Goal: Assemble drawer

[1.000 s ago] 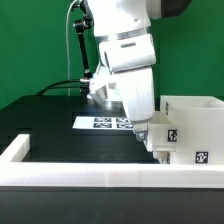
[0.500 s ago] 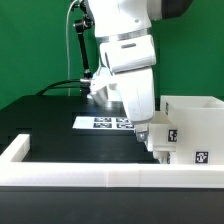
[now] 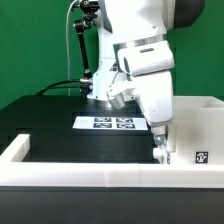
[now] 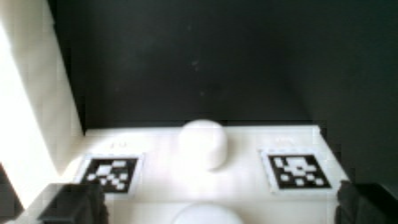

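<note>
You have the gripper [image 3: 159, 150] lowered at the left side of the large white housing [image 3: 195, 130], which stands on the black worktop [image 3: 60, 125] hard against the low border wall [image 3: 90, 178]; judged, that wall braces the housing while you work on it. In the wrist view a small tagged drawer box [image 4: 205, 165] with a rounded knob lies directly between the dark fingertips [image 4: 63, 205], which stand spread to either side of it. Whether they touch its sides, I cannot tell. The marker board [image 3: 112, 122] lies behind the gripper
</note>
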Controlling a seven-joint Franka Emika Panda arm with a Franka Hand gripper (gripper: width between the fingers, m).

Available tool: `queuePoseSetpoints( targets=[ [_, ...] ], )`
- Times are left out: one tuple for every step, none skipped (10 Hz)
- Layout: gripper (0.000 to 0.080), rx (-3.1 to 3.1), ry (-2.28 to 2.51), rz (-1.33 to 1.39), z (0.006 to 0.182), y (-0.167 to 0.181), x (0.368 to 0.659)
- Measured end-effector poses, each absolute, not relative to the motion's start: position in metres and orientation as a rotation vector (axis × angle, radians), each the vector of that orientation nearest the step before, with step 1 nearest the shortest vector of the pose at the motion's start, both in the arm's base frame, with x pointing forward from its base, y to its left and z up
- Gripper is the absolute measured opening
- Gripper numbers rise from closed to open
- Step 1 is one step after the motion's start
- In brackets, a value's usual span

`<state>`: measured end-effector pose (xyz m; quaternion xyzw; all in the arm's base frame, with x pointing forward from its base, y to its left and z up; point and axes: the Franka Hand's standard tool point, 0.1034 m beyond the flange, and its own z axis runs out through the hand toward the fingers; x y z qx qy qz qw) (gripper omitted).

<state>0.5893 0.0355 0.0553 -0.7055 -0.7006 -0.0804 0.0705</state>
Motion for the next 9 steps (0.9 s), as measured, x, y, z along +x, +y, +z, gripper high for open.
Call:
queuePoseSetpoints(
  targets=[
    [0.0649,-2.122,-2.112,-0.238,0.056,0.036,0.59],
    [0.0649,-2.12,-2.114,-0.232,0.056,0.035,0.591],
    [0.0649,-2.116,-2.118,-0.228,0.057,0.03,0.591],
    [0.0649,-2.099,-2.124,-0.205,0.055,0.015,0.588],
    [0.0649,-2.094,-2.12,-0.18,0.055,-0.003,0.586],
    [0.0649,-2.108,-2.109,-0.17,0.057,-0.016,0.586],
    [0.0649,-2.129,-2.12,-0.145,0.059,-0.022,0.587],
    [0.0649,-2.127,-2.121,-0.144,0.058,-0.021,0.587],
    [0.0649,-2.127,-2.119,-0.142,0.058,-0.022,0.586]
  ],
)
